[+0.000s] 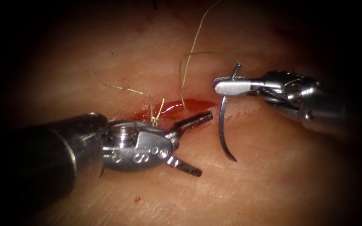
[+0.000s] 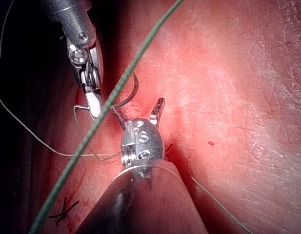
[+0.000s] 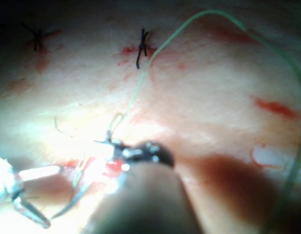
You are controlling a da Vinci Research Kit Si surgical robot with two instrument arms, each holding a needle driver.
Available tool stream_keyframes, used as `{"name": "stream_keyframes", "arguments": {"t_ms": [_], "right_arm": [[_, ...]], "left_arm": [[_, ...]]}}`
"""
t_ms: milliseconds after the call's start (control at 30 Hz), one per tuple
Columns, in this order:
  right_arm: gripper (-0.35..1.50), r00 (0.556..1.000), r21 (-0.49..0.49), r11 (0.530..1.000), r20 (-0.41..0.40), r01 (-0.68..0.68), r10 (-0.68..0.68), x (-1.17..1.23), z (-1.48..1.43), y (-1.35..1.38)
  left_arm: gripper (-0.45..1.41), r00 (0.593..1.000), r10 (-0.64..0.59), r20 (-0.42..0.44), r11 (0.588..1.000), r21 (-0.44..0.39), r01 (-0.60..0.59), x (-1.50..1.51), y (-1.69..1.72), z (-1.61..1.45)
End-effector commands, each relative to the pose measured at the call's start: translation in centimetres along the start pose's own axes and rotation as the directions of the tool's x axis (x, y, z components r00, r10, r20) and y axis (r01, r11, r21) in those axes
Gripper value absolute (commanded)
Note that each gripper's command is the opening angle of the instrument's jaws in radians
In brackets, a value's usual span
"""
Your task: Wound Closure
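Endoscope view, nearest first: left tool [image 1: 191, 144] holds nothing, jaws spread wide, the upper one lying at the red fluid [image 1: 177, 106] in the cut [image 1: 164, 109]. Beyond, right tool [image 1: 227, 86] is clamped on the needle [image 1: 223, 125] near its thread end; the needle hangs clear of the tissue [image 1: 273, 167], point downward, right of the cut. Thread [image 1: 189, 56] loops above. Judgement: the grip should remain firm and square.

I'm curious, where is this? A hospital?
Likely a surgical practice bench. The right tool holds a curved needle near its thread end, clear of the tissue. The left tool is open, empty.
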Motion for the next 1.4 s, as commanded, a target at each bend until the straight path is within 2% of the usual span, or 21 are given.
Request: {"name": "stream_keyframes", "arguments": {"t_ms": [33, 67, 100, 133, 167, 200, 267, 300, 333, 433, 567, 833, 967, 1033, 1167, 1400], "right_arm": [[-0.35, 1.0, 0.0, 1.0, 0.002, 0.027, -0.027, 0.02, 0.06, 0.01], [-0.35, 0.999, 0.0, 0.999, 0.002, 0.032, -0.032, 0.03, 0.07, 0.0], [-0.35, 0.999, -0.001, 0.999, 0.002, 0.052, -0.052, 0.04, 0.07, -0.04], [-0.35, 0.998, -0.001, 0.998, 0.002, 0.062, -0.062, 0.05, 0.08, -0.06], [-0.35, 0.998, -0.002, 0.998, 0.002, 0.07, -0.07, 0.07, 0.08, -0.09], [-0.35, 0.998, -0.002, 0.998, 0.002, 0.07, -0.07, 0.07, 0.08, -0.09], [-0.35, 0.997, -0.002, 0.997, 0.002, 0.08, -0.08, 0.07, 0.08, -0.11], [-0.35, 0.996, -0.004, 0.996, 0.004, 0.086, -0.086, 0.07, 0.09, -0.11], [-0.35, 0.996, -0.008, 0.996, 0.009, 0.092, -0.092, 0.07, 0.09, -0.12], [-0.35, 0.996, -0.008, 0.996, 0.008, 0.092, -0.092, 0.06, 0.09, -0.12], [-0.35, 0.995, -0.009, 0.995, 0.007, 0.097, -0.097, 0.06, 0.11, -0.13], [-0.35, 0.995, -0.01, 0.995, 0.007, 0.102, -0.102, 0.06, 0.12, -0.15], [-0.35, 0.994, -0.011, 0.994, 0.006, 0.108, -0.108, 0.05, 0.14, -0.16], [-0.35, 0.994, -0.013, 0.994, 0.005, 0.108, -0.108, 0.03, 0.17, -0.17], [-0.35, 0.993, -0.016, 0.993, 0.003, 0.114, -0.114, 0.02, 0.21, -0.17], [-0.35, 0.993, -0.015, 0.993, 0.007, 0.12, -0.12, 0.02, 0.21, -0.18]], "left_arm": [[0.16, 0.996, -0.081, 0.028, 0.997, -0.006, 0.081, -0.13, -0.03, 0.1], [0.02, 0.993, -0.113, 0.038, 0.993, -0.011, 0.114, -0.17, -0.04, 0.11], [0.02, 0.97, -0.239, 0.052, 0.971, -0.017, 0.24, -0.27, -0.07, 0.14], [0.04, 0.958, -0.281, 0.053, 0.959, -0.017, 0.283, -0.32, -0.09, 0.14], [0.06, 0.923, -0.382, 0.054, 0.924, -0.017, 0.383, -0.4, -0.14, 0.16], [0.06, 0.923, -0.382, 0.054, 0.924, -0.017, 0.383, -0.4, -0.14, 0.16], [0.02, 0.874, -0.482, 0.059, 0.875, -0.02, 0.484, -0.48, -0.2, 0.18], [0.04, 0.864, -0.5, 0.059, 0.865, -0.015, 0.502, -0.51, -0.22, 0.19], [0.14, 0.854, -0.516, 0.061, 0.856, 0.002, 0.517, -0.58, -0.26, 0.22], [0.19, 0.843, -0.532, 0.079, 0.846, 0.029, 0.532, -0.66, -0.29, 0.24], [0.09, 0.838, -0.523, 0.156, 0.852, 0.061, 0.521, -0.86, -0.27, 0.34], [0.07, 0.831, -0.504, 0.234, 0.861, 0.066, 0.504, -1.11, -0.15, 0.49], [0.07, 0.834, -0.497, 0.239, 0.865, 0.06, 0.498, -1.21, -0.2, 0.49], [-0.01, 0.837, -0.493, 0.239, 0.868, 0.062, 0.493, -1.29, -0.3, 0.46], [-0.04, 0.837, -0.492, 0.238, 0.869, 0.07, 0.49, -1.34, -0.37, 0.46], [-0.16, 0.838, -0.487, 0.247, 0.872, 0.08, 0.483, -1.44, -0.38, 0.55]]}}
